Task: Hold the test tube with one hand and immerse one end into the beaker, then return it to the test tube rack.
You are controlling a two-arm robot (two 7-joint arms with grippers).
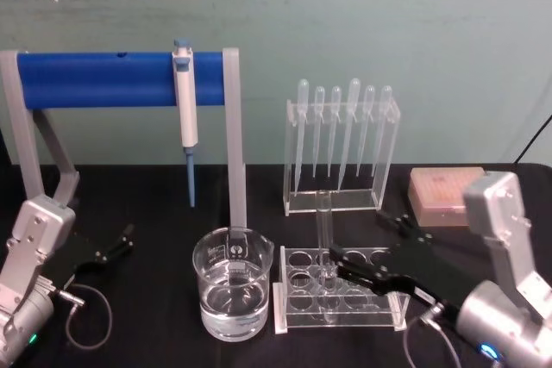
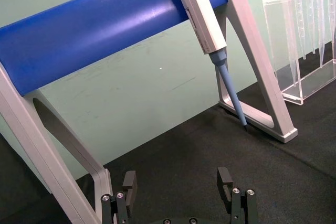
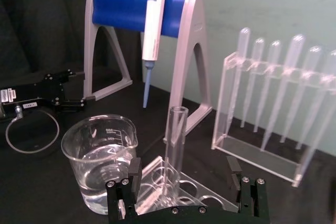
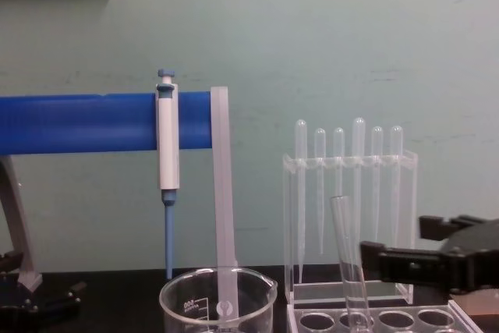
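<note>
Right wrist view: the test tube (image 3: 176,140) stands near-upright in its rack (image 3: 152,170) toward the worktop (image 3: 31,187)'s front edge, just ahead of the right gripper (image 3: 184,174), which is spread wide and empty. Left gripper (image 2: 177,178), also released, sits parked near the left edge.

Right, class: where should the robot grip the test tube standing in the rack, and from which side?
Best grip the test tube on its bare stretch above the rack, below the rim. It stands nearly upright, so come level from the robot's right, where the open right gripper faces it; the beaker sits on its left. The left gripper idles.
</note>
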